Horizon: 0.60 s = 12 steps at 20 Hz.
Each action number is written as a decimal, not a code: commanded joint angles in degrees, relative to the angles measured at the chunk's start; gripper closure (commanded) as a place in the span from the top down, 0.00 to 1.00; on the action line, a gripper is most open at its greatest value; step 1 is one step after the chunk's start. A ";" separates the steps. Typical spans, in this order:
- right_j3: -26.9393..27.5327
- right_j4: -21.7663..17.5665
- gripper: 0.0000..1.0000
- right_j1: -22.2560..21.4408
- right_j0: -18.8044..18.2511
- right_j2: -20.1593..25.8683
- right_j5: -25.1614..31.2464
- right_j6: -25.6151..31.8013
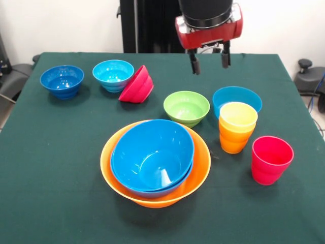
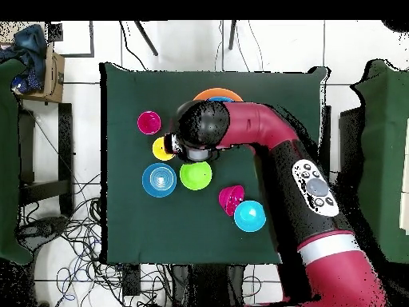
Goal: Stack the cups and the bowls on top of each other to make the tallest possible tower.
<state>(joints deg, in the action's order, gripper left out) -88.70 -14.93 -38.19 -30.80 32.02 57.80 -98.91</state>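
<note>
A very large orange bowl [image 1: 204, 168] sits at the table's near middle with a large blue bowl [image 1: 152, 152] nested in it, forming the tower. A green bowl [image 1: 186, 107] and another blue bowl [image 1: 237, 97] stand behind it. A yellow cup [image 1: 237, 116] is nested in an orange cup [image 1: 233, 141], and a red cup [image 1: 271, 158] stands to their right. My gripper [image 1: 209, 61] is open and empty, raised above the table near the yellow cup and the green bowl.
At the far left stand a dark-blue bowl [image 1: 62, 80] and a light-blue bowl [image 1: 112, 74], with a red bowl [image 1: 137, 84] tipped on its side against the latter. In the overhead view the arm [image 2: 264, 132] covers most of the tower. The green cloth table [image 1: 51, 178] ends inside the overhead frame's edges.
</note>
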 commanded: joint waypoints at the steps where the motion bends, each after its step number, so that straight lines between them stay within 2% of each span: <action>1: -5.08 -6.06 1.00 2.40 2.52 -1.76 -5.82 1.10; 12: -5.47 -12.23 1.00 5.38 4.91 -4.38 -10.36 -0.02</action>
<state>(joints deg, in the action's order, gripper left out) -90.97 -21.19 -37.21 -27.65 31.17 51.80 -98.91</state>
